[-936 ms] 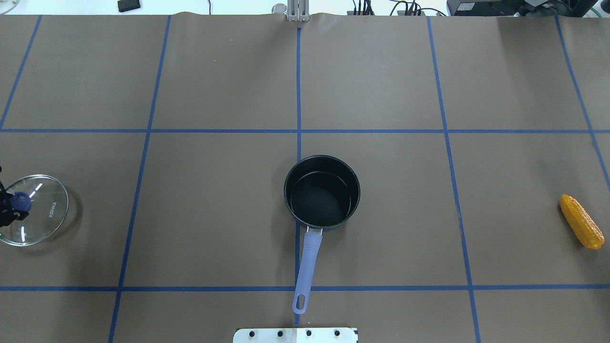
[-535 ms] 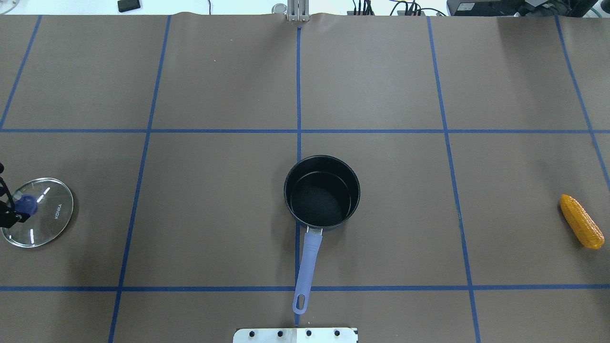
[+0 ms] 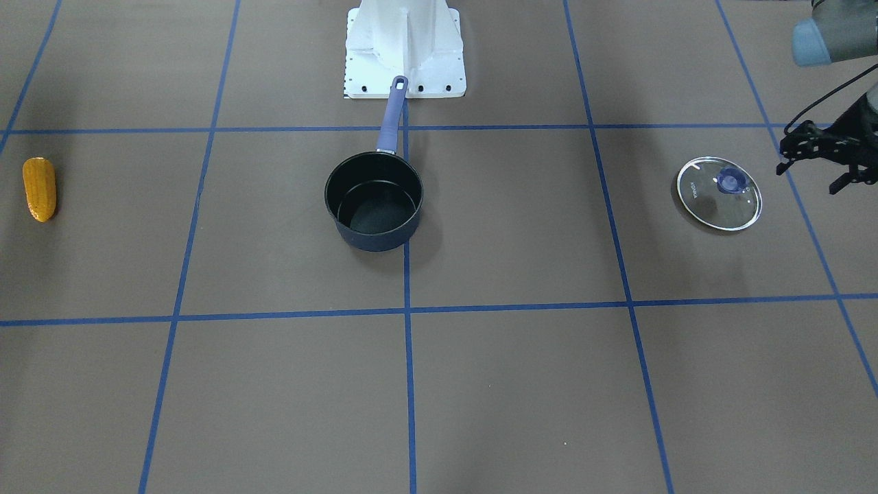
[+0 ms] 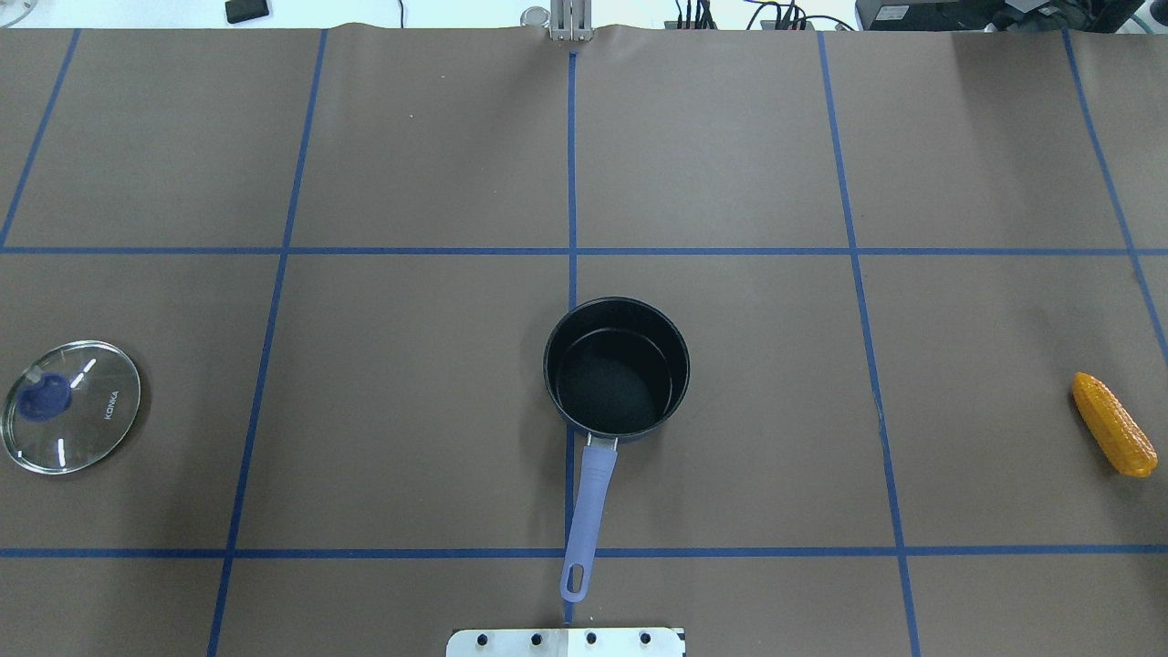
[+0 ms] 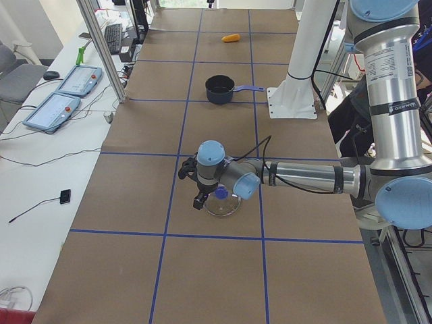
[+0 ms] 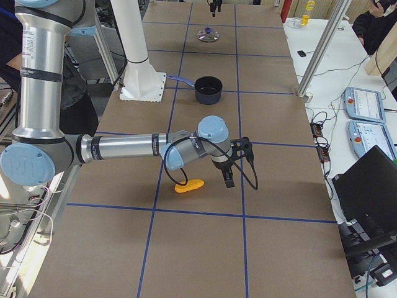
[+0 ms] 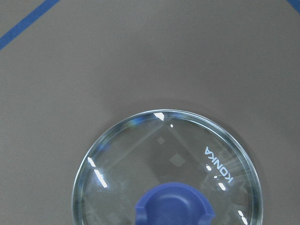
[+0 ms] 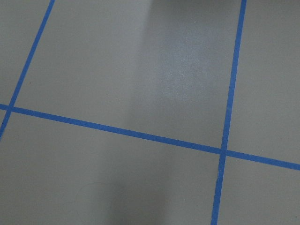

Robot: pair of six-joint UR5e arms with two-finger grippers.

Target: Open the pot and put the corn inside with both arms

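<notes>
1. Left gripper (image 3: 809,175): black, two-finger, partly cut off by the right edge of the front-facing view. Its fingers stand spread and grip nothing. It hangs just beside the lid (image 3: 719,193) without touching it.
2. Right gripper (image 6: 236,162): it shows only in the right-side view, above the mat and near the corn (image 6: 189,185). I cannot tell whether its fingers are spread or closed. Its wrist camera shows only bare mat and tape lines.
3. Lid: a round disc of clear glass lying flat on the mat, far out on the robot's left, with white lettering near the rim. Its blue knob (image 7: 173,206) is cut off by the lower edge of the left wrist view.
4. Pot (image 4: 616,315): round, dark navy, black inside, uncovered, at the table's centre. Its long purple-blue handle (image 4: 589,502) points toward the white base plate (image 4: 566,641).
5. Corn: orange-yellow, bumpy and tapered at one end. It lies flat far out on the robot's right, well apart from the pot.
6. Table (image 4: 411,411): a matte brown mat with a grid of blue tape. Bare mat runs from the pot to the lid and to the corn.
</notes>
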